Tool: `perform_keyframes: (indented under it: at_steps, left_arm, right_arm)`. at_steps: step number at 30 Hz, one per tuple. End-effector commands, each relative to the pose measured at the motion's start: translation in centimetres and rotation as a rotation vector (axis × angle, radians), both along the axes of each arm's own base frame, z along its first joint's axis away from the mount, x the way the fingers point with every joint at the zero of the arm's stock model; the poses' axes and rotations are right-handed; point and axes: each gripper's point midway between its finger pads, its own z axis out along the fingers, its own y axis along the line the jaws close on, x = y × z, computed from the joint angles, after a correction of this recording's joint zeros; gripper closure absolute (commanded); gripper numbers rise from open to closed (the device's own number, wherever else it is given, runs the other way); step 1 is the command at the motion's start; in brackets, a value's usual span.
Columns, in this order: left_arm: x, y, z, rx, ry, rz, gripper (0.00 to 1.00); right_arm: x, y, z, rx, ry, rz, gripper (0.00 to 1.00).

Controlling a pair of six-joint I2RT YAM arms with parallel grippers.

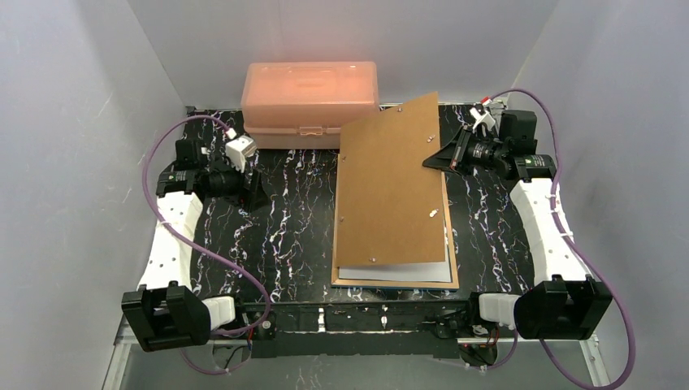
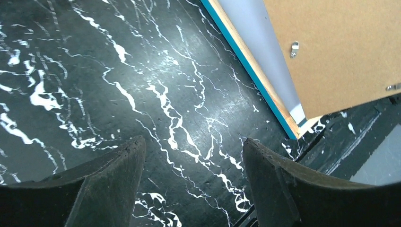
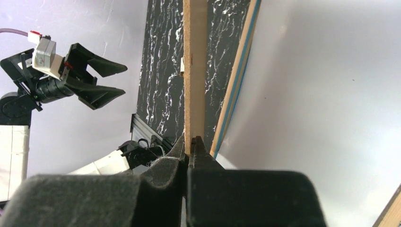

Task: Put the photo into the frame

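Note:
The frame (image 1: pixel 452 262) lies face down right of the table's middle, showing tan edges and a blue rim (image 2: pixel 246 65). A pale grey-white sheet (image 1: pixel 396 272) lies inside it; no balloon print shows, so I cannot tell whether it is the photo. My right gripper (image 1: pixel 435 158) is shut on the far right edge of the brown fibreboard backing (image 1: pixel 390 187) and holds it tilted above the frame. In the right wrist view the jaws (image 3: pixel 191 144) pinch the board's edge (image 3: pixel 194 71). My left gripper (image 1: pixel 252 191) is open and empty over bare table (image 2: pixel 191 151), left of the frame.
A salmon-pink plastic box (image 1: pixel 309 101) stands at the back, touching the frame's far left corner region. The table is black marble-patterned (image 1: pixel 284 236). Grey walls close in on three sides. The left gripper also shows in the right wrist view (image 3: pixel 101 80).

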Motion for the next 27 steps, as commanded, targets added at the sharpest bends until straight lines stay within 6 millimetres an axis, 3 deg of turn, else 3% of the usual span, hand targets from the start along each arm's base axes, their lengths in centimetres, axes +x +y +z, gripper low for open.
perform_keyframes:
  at_steps: [1,7,15,27]
  left_arm:
    - [-0.8,-1.6,-1.4,0.01,0.023,-0.075,0.28]
    - [-1.8,-3.3,-2.8,0.039,0.04,-0.134,0.32]
    - [-1.9,-3.3,-3.2,0.058,0.04,-0.145,0.37]
    - [-2.0,-3.6,-3.6,0.089,0.032,-0.164,0.41]
  right_arm:
    - [0.6,-0.4,2.0,0.017,-0.051,0.015,0.99]
    - [1.3,-0.6,0.8,0.019,-0.028,0.02,0.99]
    - [1.9,-1.5,-2.0,0.025,0.031,0.015,0.99]
    - [1.9,-1.3,-4.4,0.063,0.086,0.038,0.99]
